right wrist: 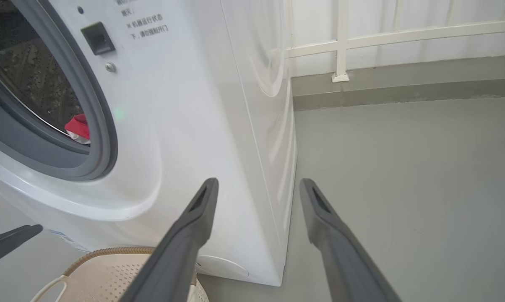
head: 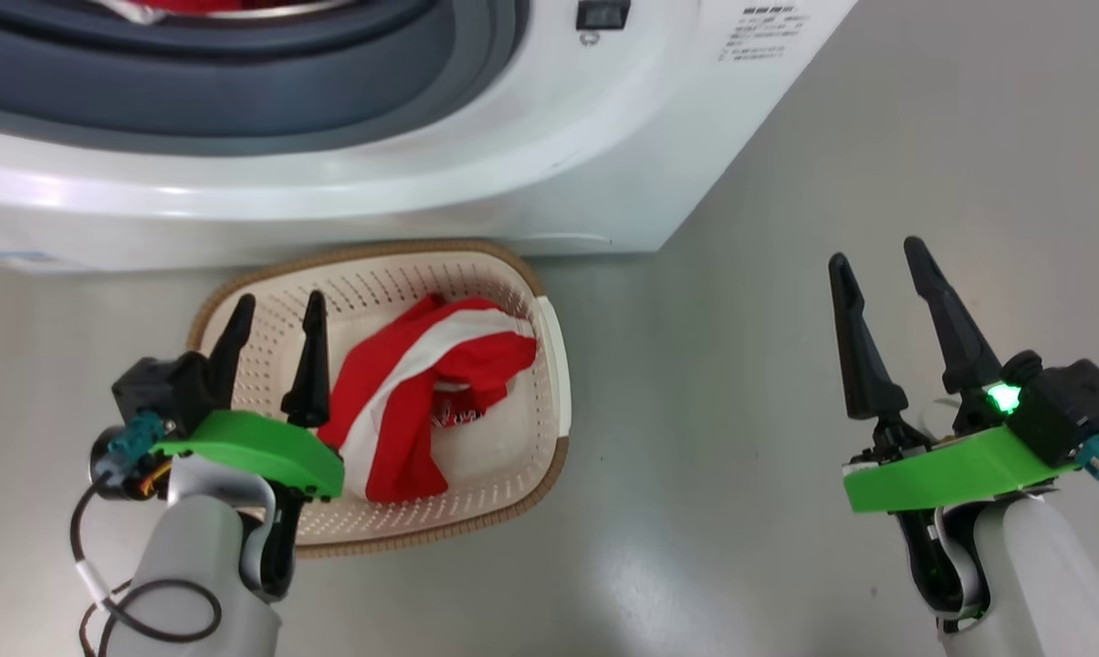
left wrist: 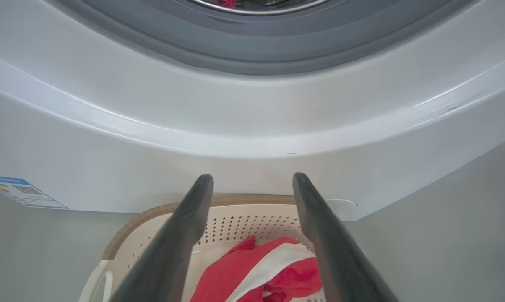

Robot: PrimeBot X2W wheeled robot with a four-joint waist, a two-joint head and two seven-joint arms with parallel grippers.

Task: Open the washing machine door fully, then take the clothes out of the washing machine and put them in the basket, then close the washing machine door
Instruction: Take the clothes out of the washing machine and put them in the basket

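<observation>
The white washing machine (head: 330,192) stands with its mouth uncovered; its door is out of view. Red clothes (right wrist: 78,126) still lie inside the drum, behind the grey seal. On the floor in front sits the cream basket (head: 376,251), holding a red garment with a white stripe (head: 422,401). My left gripper (head: 279,306) hangs open and empty over the basket's left part, just left of that garment (left wrist: 261,272). Well to the right of the basket, my right gripper (head: 876,255) is open over bare floor with nothing between its fingers.
The machine's right side wall (right wrist: 261,126) runs back to a white railing (right wrist: 340,42) on a low kerb. Grey floor (head: 769,511) spreads to the right of the basket. A small blue label (left wrist: 22,191) sits low on the machine's front.
</observation>
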